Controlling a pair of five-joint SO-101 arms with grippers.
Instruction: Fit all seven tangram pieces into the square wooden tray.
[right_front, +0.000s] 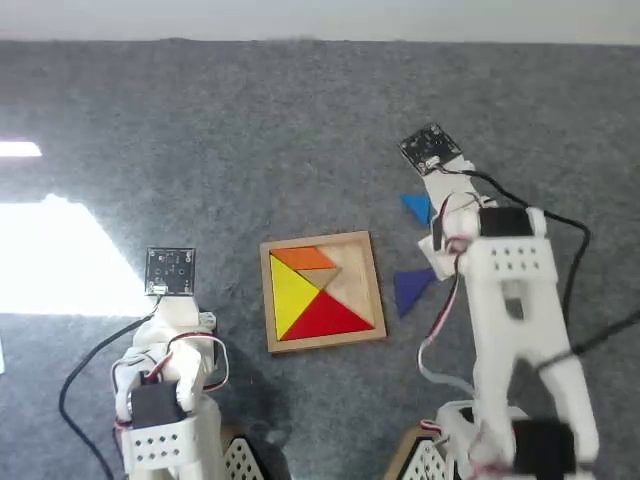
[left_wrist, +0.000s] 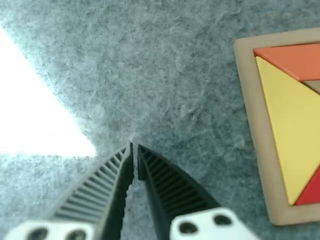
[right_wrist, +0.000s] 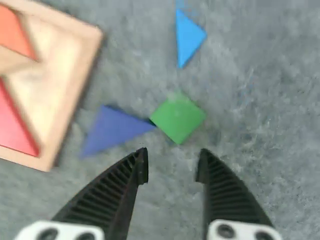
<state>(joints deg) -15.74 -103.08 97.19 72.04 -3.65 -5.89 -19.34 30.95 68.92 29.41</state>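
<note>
This looks like a robotics lab bench or a hobby test rig. A grey felt mat (right_front: 300, 110) covers the whole table and ends at a pale strip (right_front: 320, 20) along the top edge of the frame. Two white plastic arms stand at the lower edge, the left arm (right_front: 165, 400) and the right arm (right_front: 520, 330). They have bare servo blocks, loose black cables (right_front: 66, 392) and open circuit boards (right_front: 170, 270) at the wrists. A wooden tray (right_front: 318, 240) lies at centre. Hard light (right_front: 60, 260) falls at the left.
</note>
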